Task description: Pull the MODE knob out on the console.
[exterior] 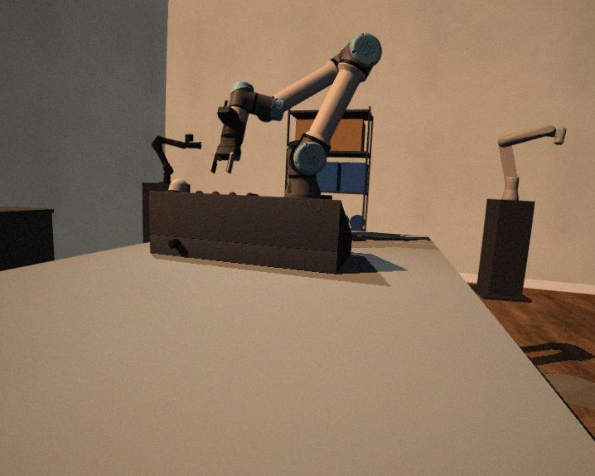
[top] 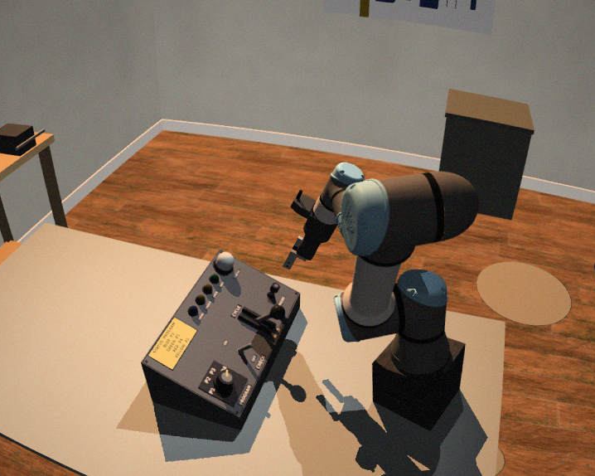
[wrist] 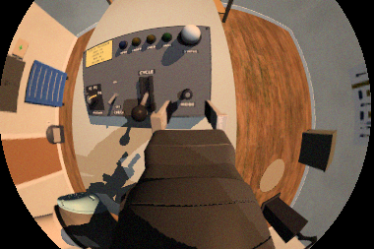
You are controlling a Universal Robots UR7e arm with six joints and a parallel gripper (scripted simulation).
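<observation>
Tool point(exterior: 221, 167) wide open and gripping nothing, poised above the far edge of the console point(top: 195, 352). MODE knob point(top: 274, 288) at the panel's far right corner, near the lever point(top: 276, 312); console on the surface point(top: 57, 327).

cabinet point(top: 487, 153) on floor | shelf rack point(exterior: 370, 153) by wall | side table point(top: 12, 158), possibly box on it

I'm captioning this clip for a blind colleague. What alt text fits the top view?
A robot arm holds its open, empty gripper in the air above the far edge of a dark control console on a beige table. The console carries a white ball knob, small buttons, levers and a yellow label.
</observation>
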